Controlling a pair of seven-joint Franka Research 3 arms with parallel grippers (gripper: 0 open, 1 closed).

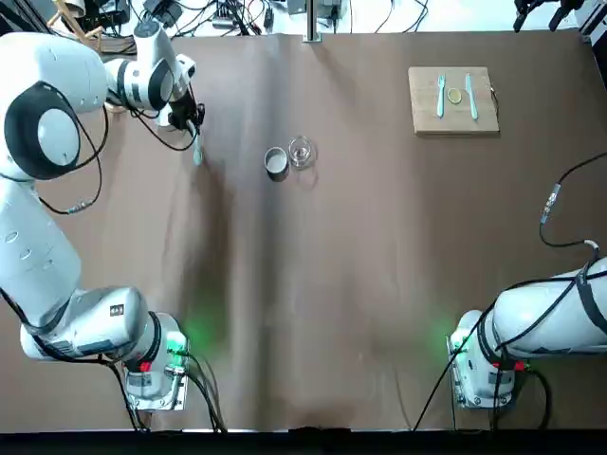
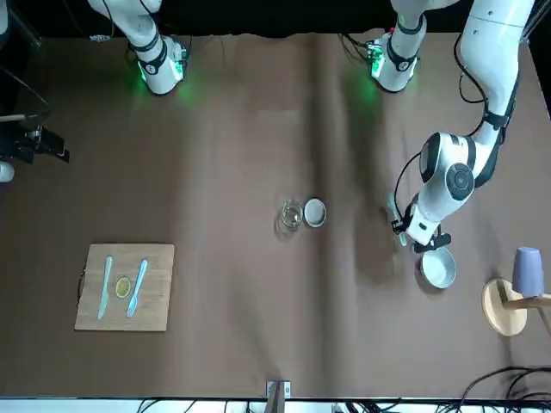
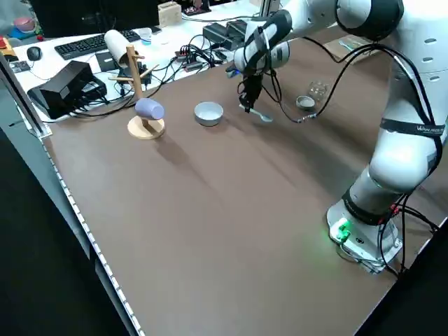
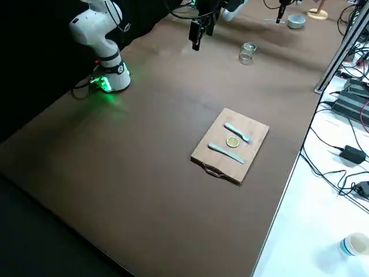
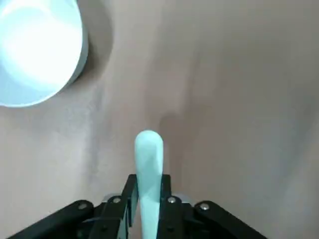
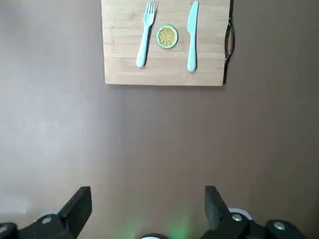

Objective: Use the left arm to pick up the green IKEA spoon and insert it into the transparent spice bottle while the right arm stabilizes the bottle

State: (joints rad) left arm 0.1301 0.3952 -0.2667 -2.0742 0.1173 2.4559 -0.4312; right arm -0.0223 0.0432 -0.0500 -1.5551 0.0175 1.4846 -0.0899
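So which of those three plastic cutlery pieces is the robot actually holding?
The pale spoon, gripped in the left gripper jaws near the white bowl. The fork and knife lie untouched on the wooden board.

Even, bright overhead light leaves soft shadows on the brown table (image 1: 360, 284), green glows at both arm bases, and a blurred, overexposed white bowl (image 5: 37, 50).

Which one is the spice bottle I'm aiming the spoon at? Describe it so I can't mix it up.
Look at the middle of the brown table, where two small round things stand side by side. The transparent spice bottle is the clear glass one, on the cutting board's side; its neighbour is an opaque grey cap.
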